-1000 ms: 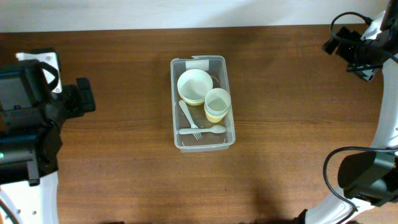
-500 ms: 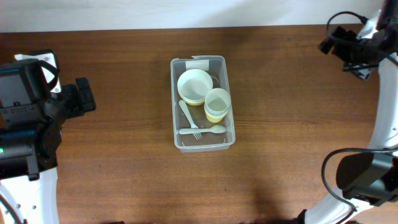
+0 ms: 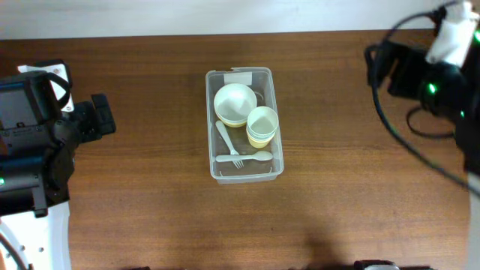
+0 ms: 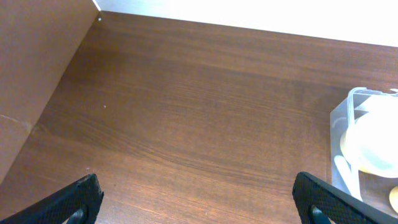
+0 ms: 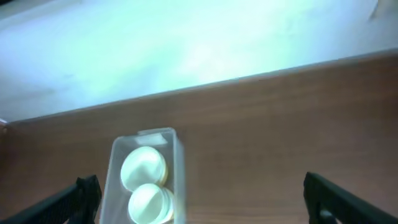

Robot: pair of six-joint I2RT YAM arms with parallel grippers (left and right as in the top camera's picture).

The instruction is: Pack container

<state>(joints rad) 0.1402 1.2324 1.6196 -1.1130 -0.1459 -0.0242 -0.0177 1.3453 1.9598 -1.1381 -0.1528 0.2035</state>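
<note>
The clear plastic container [image 3: 213, 112] stands at the table's middle with a white label at its far end. Inside are stacked pale yellow bowls [image 3: 235, 103], stacked cups [image 3: 262, 125], a fork [image 3: 227, 140] and a spoon [image 3: 246, 157]. The container also shows in the left wrist view [image 4: 343, 118] and the right wrist view [image 5: 179, 163]. My left gripper [image 4: 198, 202] is open and empty, far left of the container. My right gripper [image 5: 205, 196] is open and empty, raised high at the far right.
The left arm's body [image 3: 37, 150] fills the left edge. The right arm [image 3: 427, 75] hangs over the far right corner. A pale wall runs along the table's far edge [image 3: 150, 15].
The right arm has risen toward the camera and swung left, now looming larger and blurred. The left arm and the container's contents have not moved.
</note>
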